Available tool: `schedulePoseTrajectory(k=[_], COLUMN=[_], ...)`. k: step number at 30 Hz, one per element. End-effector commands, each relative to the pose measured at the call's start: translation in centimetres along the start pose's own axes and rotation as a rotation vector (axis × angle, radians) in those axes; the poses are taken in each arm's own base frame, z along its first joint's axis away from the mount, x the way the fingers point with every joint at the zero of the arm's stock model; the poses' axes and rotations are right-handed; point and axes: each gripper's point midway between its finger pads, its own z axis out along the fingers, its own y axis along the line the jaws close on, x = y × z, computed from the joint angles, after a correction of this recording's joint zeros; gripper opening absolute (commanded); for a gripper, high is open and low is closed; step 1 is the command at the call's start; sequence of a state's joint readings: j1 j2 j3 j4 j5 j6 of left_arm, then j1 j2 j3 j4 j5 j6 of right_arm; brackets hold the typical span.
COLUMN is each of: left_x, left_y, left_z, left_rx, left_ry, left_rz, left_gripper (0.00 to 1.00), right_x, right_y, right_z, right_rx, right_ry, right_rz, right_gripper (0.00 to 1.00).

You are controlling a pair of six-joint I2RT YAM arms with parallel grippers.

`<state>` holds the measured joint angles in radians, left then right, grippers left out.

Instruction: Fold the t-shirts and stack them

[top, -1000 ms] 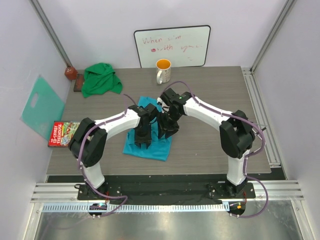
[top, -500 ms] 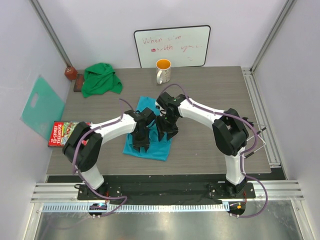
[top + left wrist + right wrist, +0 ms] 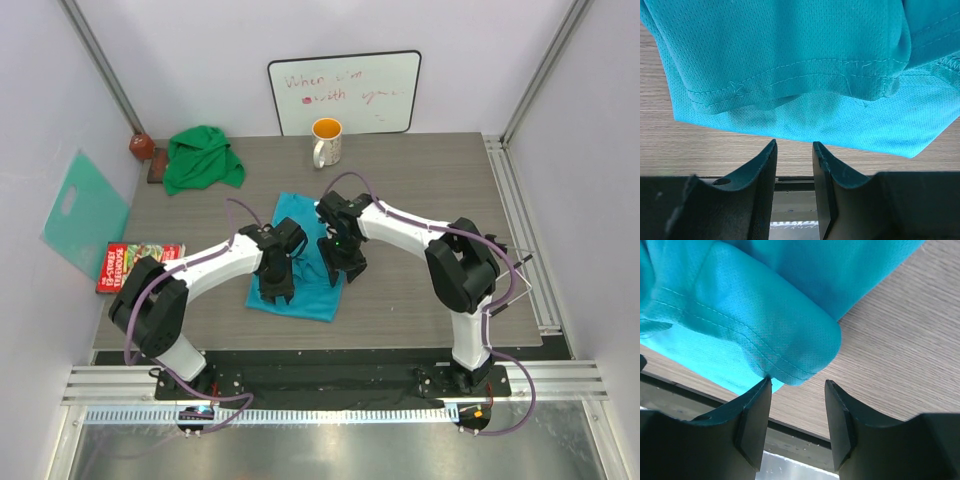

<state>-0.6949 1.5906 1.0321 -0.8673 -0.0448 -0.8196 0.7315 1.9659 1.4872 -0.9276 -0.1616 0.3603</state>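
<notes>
The grey wood-grain table (image 3: pixel 430 200) is carrying everything. The turquoise-blue t-shirt (image 3: pixel 312 292) is lying folded in a rough rectangle near its middle, with doubled, hemmed layers showing in both wrist views. The kelly green t-shirt (image 3: pixel 203 158) is sitting crumpled in a heap at the far left corner, well apart from the blue one. The left gripper (image 3: pixel 794 146) is hovering over the blue shirt's near left part, its jaws standing slightly parted with nothing between them. The right gripper (image 3: pixel 797 382) is hanging at the shirt's right edge, its jaws spread wider, one fingertip (image 3: pixel 757 405) just beside a rolled fold, gripping nothing. The orange-lined mug (image 3: pixel 326 142) is standing by the far edge.
</notes>
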Motion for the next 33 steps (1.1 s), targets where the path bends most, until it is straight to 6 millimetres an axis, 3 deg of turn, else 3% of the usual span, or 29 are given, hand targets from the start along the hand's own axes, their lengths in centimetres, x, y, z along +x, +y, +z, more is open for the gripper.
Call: schedulePoseTrajectory(k=[1,10,19,24,29,33], left_x=[-0.9,-1.6,-3.0,-2.6,-1.2,-0.6], left_y=[-0.6,-1.6,-3.8,-4.2,-3.6,-3.4], left_z=[-0.2,0.0,-0.1,0.2,1.1,2.0], left_rx=[0.012,0.021,0.034,0.023,0.0,-0.002], left_ry=[-0.045,-0.032,-0.04,-0.024,0.009,0.022], left_rz=[0.0,0.018,0.038,0.051,0.049,0.047], left_gripper=[0.35,0.35,0.35,0.35,0.23,0.19], right_x=[-0.6,-2.1,-2.4,-2.4,-2.3,-1.7], right_y=[0.3,1.5,1.4,1.4,1.4,1.0], right_z=[-0.7,-1.3,0.4,1.1,1.2,1.5], right_rx=[0.012,-0.014,-0.002,-0.009,-0.011,-0.003], right_ry=[-0.05,-0.083,-0.062,-0.043,-0.039,-0.021], right_rz=[-0.024,-0.066,-0.119,-0.123,-0.131,-0.135], right_gripper=[0.53,0.53,0.52,0.49,0.4,0.39])
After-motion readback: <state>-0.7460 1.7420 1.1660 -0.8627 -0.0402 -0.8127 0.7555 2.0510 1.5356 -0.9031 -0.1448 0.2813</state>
